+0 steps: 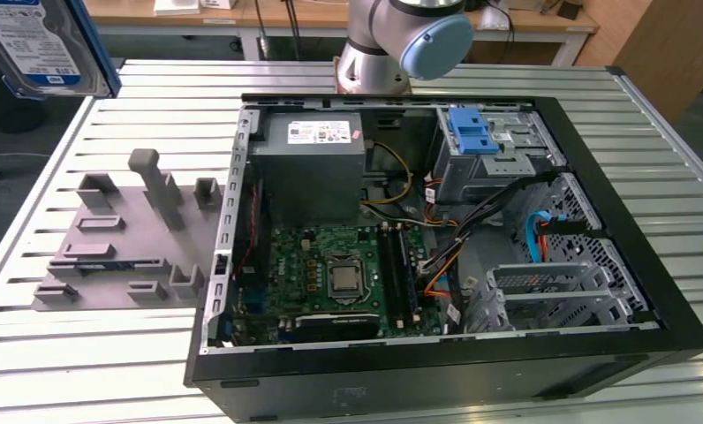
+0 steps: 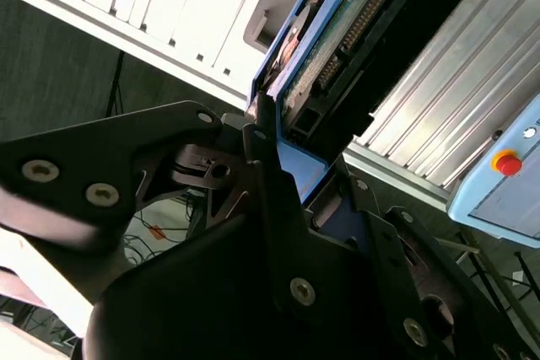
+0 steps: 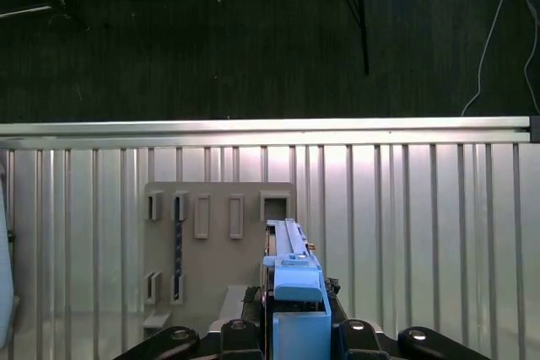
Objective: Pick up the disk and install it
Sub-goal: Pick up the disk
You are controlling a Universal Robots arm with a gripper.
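the gripper (image 2: 299, 162) is clamped on the disk (image 2: 337, 40). in the second wrist view its black fingers (image 2: 263, 137) press against the blue plastic carrier that frames the drive, and the drive's green circuit board and connector edge face the camera. in the first wrist view the disk (image 3: 291, 280) stands edge-on, rising out of the gripper (image 3: 297, 326), with the slatted metal table (image 3: 422, 208) beyond it and a grey fixture block (image 3: 219, 233) with several slots lying on the slats.

in the exterior view the disk (image 1: 45, 44) is lifted clear of the table (image 1: 69, 353) at the exterior view's upper left corner, label side showing, blue carrier along its edge. it is well apart from the open computer case (image 1: 634, 265). the grey fixture block (image 1: 128, 238) sits on the table just beside the case, on the exterior view's left. inside the case lie the motherboard (image 1: 340, 265), the grey power supply (image 1: 310, 146) and a metal drive cage (image 1: 493, 163) topped by a blue latch (image 1: 470, 132). the arm's base (image 1: 387, 44) stands behind the case.
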